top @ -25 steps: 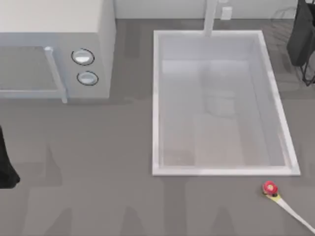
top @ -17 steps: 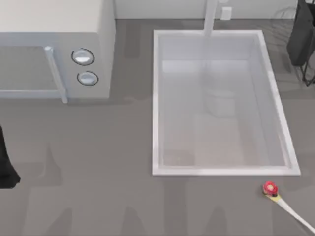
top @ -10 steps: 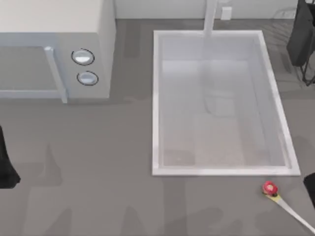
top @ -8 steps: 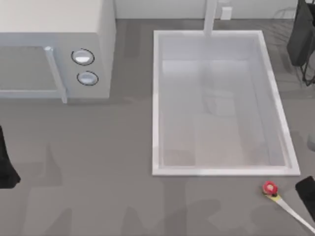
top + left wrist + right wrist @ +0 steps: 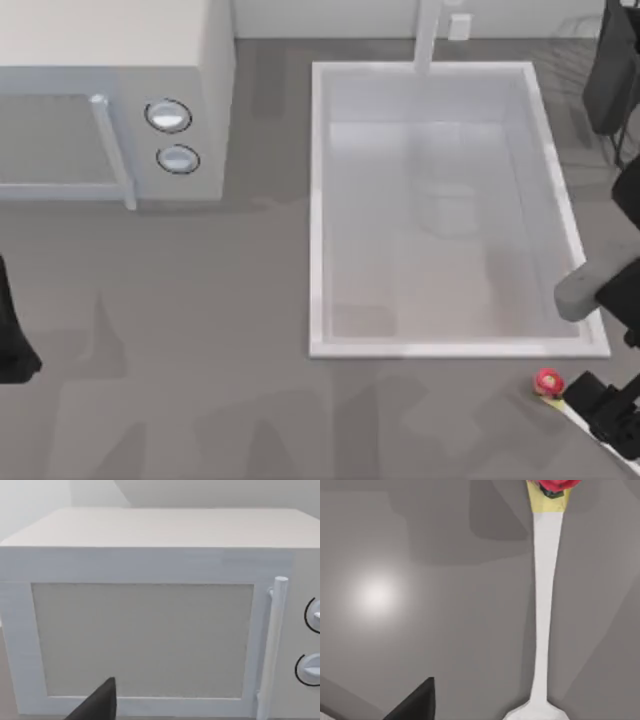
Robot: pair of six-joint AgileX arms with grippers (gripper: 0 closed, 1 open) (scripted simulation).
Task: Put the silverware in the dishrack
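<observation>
The silverware lies flat on the grey worktop near the top view's lower right corner, just in front of the white sink basin and apart from its rim. The round red-pink ornament on its handle's end points toward the sink's front right corner, and the long cream-white handle runs off diagonally toward the right edge. The right wrist view looks straight down along that handle, with the yellow neck and a sliver of red ornament at one end, which suggests the camera is lined up over the utensil for a pick from above.

The right gripper hangs over the handle of the silverware in the top view, its dark body covering part of the handle. I cannot tell how far apart its fingers are, and nothing shows it holding the utensil, which looks to be resting on the worktop. Going for the thin handle rather than the bulbous ornament seems sensible, since a slim straight shaft sits more predictably between 2 fingers.

The dishrack, a frame of thin dark wires, stands at the right edge beside the sink's far end, partly hidden by the right arm, so the carry should be short.

The left arm sits parked at the left edge, its wrist camera facing the microwave.
</observation>
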